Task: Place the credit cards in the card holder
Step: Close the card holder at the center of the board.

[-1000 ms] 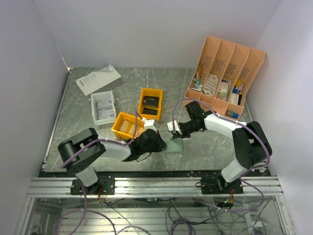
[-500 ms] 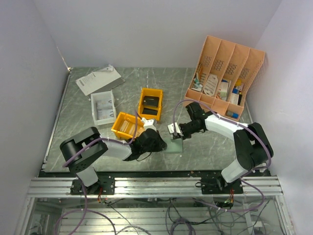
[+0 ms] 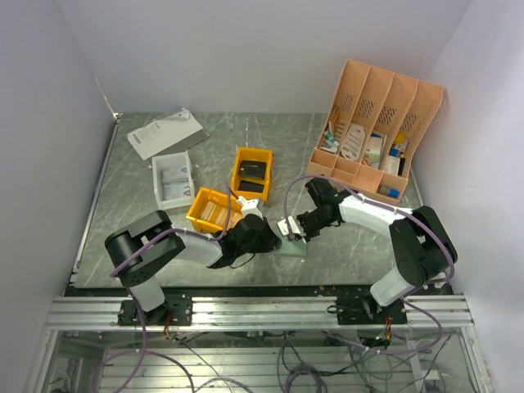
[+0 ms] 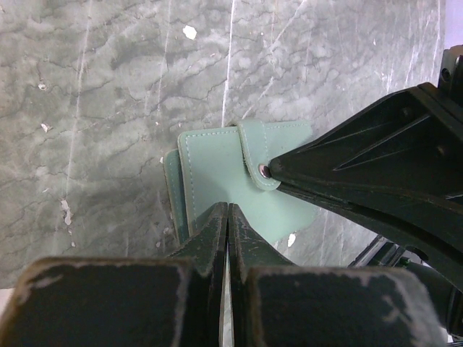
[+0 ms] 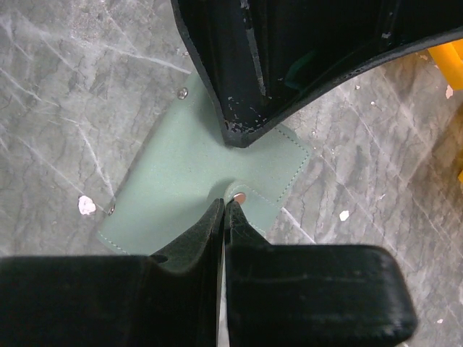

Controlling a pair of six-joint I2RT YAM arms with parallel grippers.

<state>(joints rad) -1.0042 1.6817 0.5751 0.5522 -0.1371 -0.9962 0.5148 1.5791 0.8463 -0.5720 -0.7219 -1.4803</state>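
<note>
The grey-green card holder (image 3: 292, 246) lies closed and flat on the table between my two grippers. It also shows in the left wrist view (image 4: 217, 173) and the right wrist view (image 5: 173, 181). Its strap (image 4: 253, 148) with a metal snap (image 5: 239, 196) lies across the cover. My left gripper (image 4: 228, 206) is shut, its tips on the holder's cover (image 3: 270, 239). My right gripper (image 5: 225, 204) is shut, its tips right at the strap's snap end (image 3: 290, 231). No credit card shows in either gripper.
Two yellow bins (image 3: 210, 210) (image 3: 251, 173) and a white bin (image 3: 172, 180) stand left of and behind the holder. A peach desk organiser (image 3: 378, 123) stands at the back right. A paper sheet (image 3: 164, 133) lies at the back left.
My right gripper has turned slightly at the holder's strap. The left gripper and the holder have hardly moved.
</note>
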